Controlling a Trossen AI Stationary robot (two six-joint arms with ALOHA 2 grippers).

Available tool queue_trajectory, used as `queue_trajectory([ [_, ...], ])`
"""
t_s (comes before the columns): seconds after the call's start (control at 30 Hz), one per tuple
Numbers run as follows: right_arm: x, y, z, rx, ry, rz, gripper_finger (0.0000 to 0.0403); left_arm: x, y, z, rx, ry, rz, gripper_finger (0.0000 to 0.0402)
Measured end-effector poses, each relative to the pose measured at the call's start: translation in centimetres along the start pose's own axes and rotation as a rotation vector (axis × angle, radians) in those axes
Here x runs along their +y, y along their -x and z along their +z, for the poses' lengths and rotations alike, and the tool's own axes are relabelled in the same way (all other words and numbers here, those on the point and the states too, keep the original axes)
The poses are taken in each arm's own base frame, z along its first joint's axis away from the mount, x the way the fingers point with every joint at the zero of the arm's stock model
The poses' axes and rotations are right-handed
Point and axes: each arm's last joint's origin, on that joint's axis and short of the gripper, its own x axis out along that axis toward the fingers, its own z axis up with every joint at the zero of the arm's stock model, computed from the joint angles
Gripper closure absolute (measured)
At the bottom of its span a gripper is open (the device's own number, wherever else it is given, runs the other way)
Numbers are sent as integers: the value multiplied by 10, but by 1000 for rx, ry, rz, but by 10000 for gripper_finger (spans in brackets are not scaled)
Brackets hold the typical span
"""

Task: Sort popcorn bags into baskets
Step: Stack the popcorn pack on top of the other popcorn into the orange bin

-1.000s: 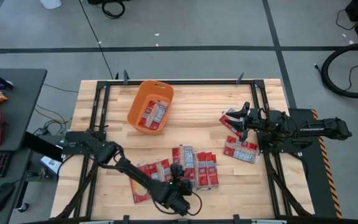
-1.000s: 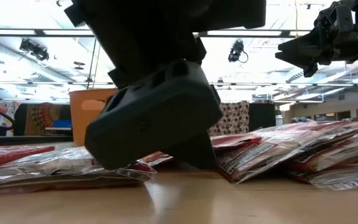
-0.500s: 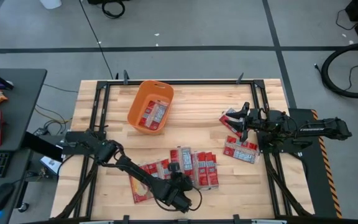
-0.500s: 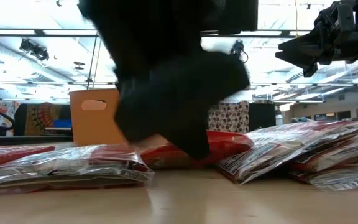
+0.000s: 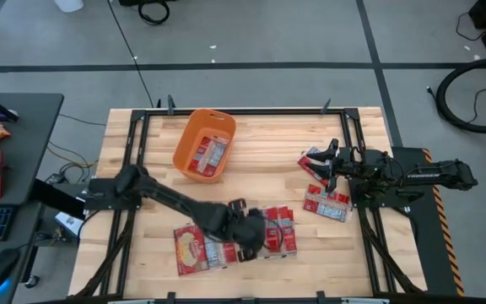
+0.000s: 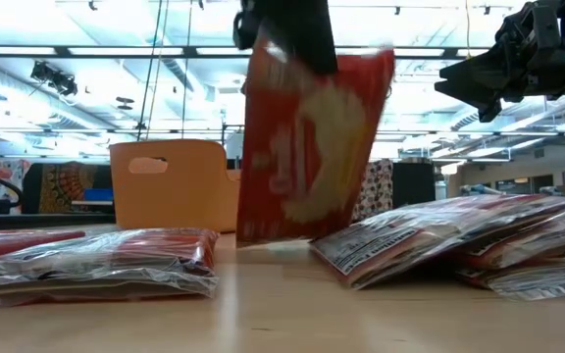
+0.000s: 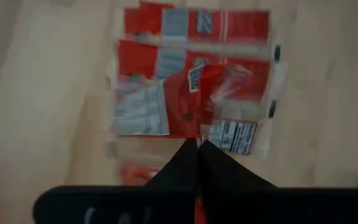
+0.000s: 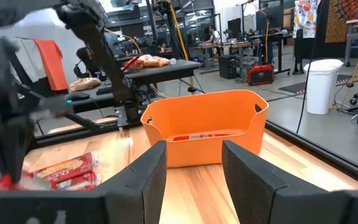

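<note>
My left gripper [image 5: 248, 231] is shut on a popcorn bag [image 6: 312, 147], red with a yellowish picture, over the table's near middle. Other popcorn bags lie flat below and beside it [image 5: 194, 249] [image 5: 279, 230] [image 7: 166, 74]. The orange basket [image 5: 184, 142] stands at the far left middle with bags [image 5: 208, 154] inside. My right gripper [image 5: 321, 164] hovers open at the right over more bags [image 5: 326, 203]; its wrist view looks between its fingers [image 8: 194, 168] at the basket [image 8: 207, 127]. My left gripper pinches the bag's top edge [image 6: 297, 54] between its two shut fingers [image 7: 185, 163], coming from above and pointing down. The bag hangs upright below the fingers, picture side toward the table's near edge. Its lower edge [image 6: 273, 238] is low over the table.
Bare wood lies between the basket and the near pile, and along the table's far edge. A black frame rail [image 5: 133, 160] runs down each side of the table. Beyond it, a desk [image 5: 7, 143] stands at the left.
My left gripper has shut on a popcorn bag in the near pile, then risen. The bag has come up off the table from lying flat and now hangs upright. My right gripper has kept still.
</note>
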Motion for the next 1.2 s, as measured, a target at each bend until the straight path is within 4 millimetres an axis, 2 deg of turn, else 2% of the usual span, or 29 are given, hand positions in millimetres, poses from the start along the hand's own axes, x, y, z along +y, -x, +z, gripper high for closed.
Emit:
queue_trajectory([
  [0.3,0,0,0,2,-4,8,243,57,59,24,-58,1,19,392],
  [0.5,1,0,0,6,-5,23,243,94,83,36,-112,-15,55,392],
  [0.8,1,-2,-2,23,-6,26,243,157,95,41,-48,-23,194,392],
  [0.97,1,-2,-3,35,-17,27,243,188,93,41,28,-19,246,392],
  [1.2,2,-2,-5,56,-31,69,243,213,94,26,227,-42,255,392],
])
